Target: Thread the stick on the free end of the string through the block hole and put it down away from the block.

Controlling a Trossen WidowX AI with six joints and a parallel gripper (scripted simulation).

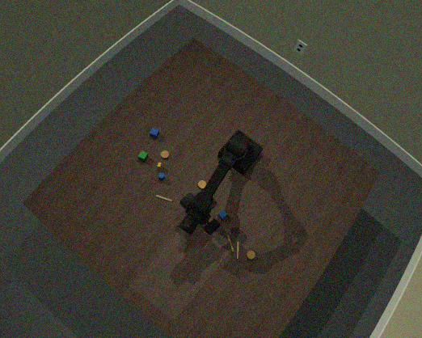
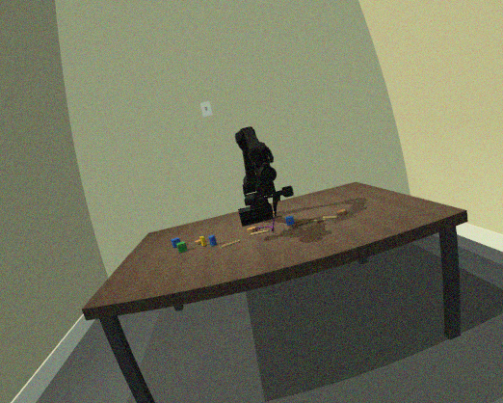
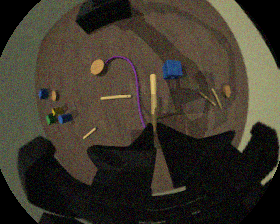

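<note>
Clearly, the bench is there to carry everything, and I keep it all on top. The arm reaches out over it, keeping the hand raised above the surface. I have the hand closed on the stick, part of its length left projecting from the fingertips, which I judge is useful for threading.

The block sits nearby on the bench, apart from the stick. I take this blue one as the target, though I can't make out its hole. Next I'd line up the stick with that hole, gently, so as not to shove the block.

The button lies flat, anchoring the string, which curves with slack towards the hand and disappears at the fingers; that slack should let me manoeuvre. A loose stick lies off to one side, no string on it, probably a decoy. I can read no brand, label or writing anywhere.
</note>
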